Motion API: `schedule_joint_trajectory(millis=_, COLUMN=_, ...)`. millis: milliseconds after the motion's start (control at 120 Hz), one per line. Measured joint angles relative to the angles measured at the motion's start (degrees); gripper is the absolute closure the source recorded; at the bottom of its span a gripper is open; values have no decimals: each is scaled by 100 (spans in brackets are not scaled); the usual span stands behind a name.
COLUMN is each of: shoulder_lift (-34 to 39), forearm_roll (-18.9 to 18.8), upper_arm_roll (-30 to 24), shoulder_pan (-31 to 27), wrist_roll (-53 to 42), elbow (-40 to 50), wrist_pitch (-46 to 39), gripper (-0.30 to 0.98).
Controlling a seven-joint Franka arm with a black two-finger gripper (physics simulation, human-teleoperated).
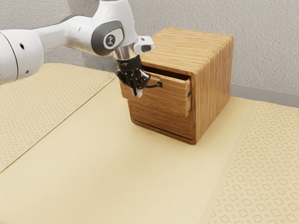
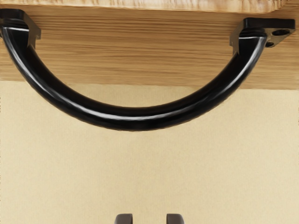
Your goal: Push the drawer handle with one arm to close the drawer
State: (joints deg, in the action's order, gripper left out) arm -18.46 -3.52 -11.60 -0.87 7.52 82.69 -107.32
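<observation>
Behind everything rises a rough, light grey wall (image 1: 261, 46), with a plain grey skirting (image 1: 266, 95) along its foot at the exterior view's right. Before it lies a pale yellow counter (image 1: 117, 172), smooth in its middle band and printed with a small pattern toward both sides. On it stands a wooden cabinet (image 1: 212, 88) with clear grain and rounded edges. Its upper drawer (image 1: 170, 100) is not closed: the front stands out from the body, and a dark opening is visible behind the top edge. The black handle (image 2: 140, 120) is fixed on this drawer front at its two ends and makes a curved bow outward.

The white arm (image 1: 56, 36) comes from the exterior view's left, and the black pincer (image 1: 137, 93) points downward in front of the drawer, just beside the handle. The pincer is partly open: its two fingertips stand apart, with a modest gap between them, and the pale surface is seen through this gap. It has hold of nothing. Whether some part of the pincer touches the handle from one side, I cannot tell.
</observation>
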Motion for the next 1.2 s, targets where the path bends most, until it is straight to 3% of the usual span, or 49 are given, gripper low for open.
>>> schedule_joint_trajectory(millis=508, shoulder_lift=-961, forearm_roll=-295, upper_arm_roll=-77, shoulder_pan=-6, wrist_roll=-116, elbow=-1268, wrist_pitch=-96, gripper=68)
schedule_joint_trajectory(millis=967, shoulder_lift=-1136, forearm_roll=-417, upper_arm_roll=-92, shoulder_pan=-5, wrist_roll=-203, elbow=-1253, wrist_pitch=-551, gripper=64)
schedule_joint_trajectory(millis=1017, shoulder_lift=-808, forearm_roll=-410, upper_arm_roll=-89, shoulder_pan=-12, wrist_roll=-207, elbow=-815, wrist_pitch=-607, gripper=59)
schedule_joint_trajectory(millis=1125, shoulder_lift=960, forearm_roll=12, upper_arm_roll=-23, shoulder_pan=-1, wrist_roll=-160, elbow=1249, wrist_pitch=-603, gripper=36)
schedule_joint_trajectory(millis=1200, shoulder_lift=1674, forearm_roll=368, upper_arm_roll=7, shoulder_pan=-1, wrist_roll=-53, elbow=1712, wrist_pitch=-245, gripper=25)
